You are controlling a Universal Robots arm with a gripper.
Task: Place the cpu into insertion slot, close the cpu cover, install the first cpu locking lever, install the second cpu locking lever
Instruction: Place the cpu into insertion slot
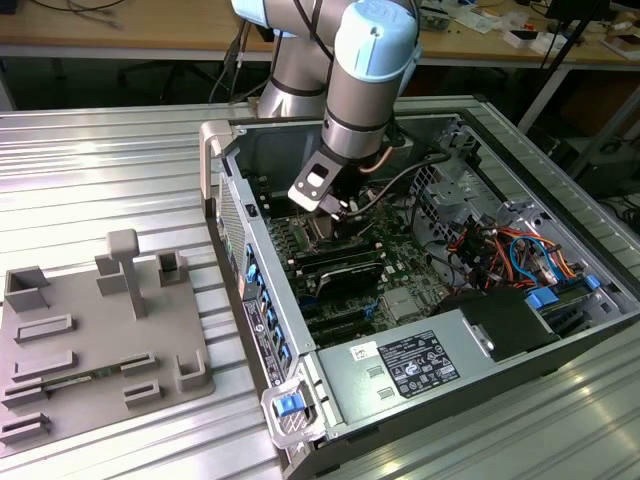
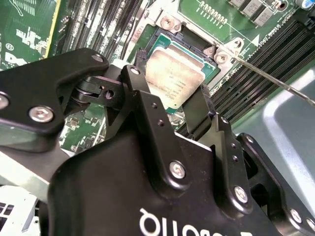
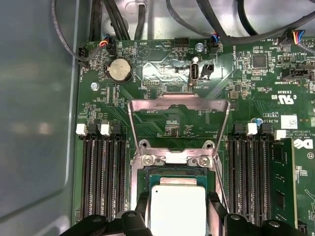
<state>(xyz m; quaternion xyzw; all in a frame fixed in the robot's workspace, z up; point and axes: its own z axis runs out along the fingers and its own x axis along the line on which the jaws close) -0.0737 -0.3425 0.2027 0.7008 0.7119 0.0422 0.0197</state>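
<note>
Ribbed metal table (image 1: 100,150); wooden workbench (image 1: 120,25) behind, cluttered.

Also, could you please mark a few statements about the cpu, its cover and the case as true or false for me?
1. The cpu cover is shut over the cpu. False: the cover stands hinged open and the cpu's metal face is bare.
2. The gripper has its jaws on either side of the cpu at the insertion slot. True.
3. The grey tray sits inside the computer case. False: it lies outside the case, on the exterior view's left.
4. The arm reaches down into the open computer case. True.
</note>
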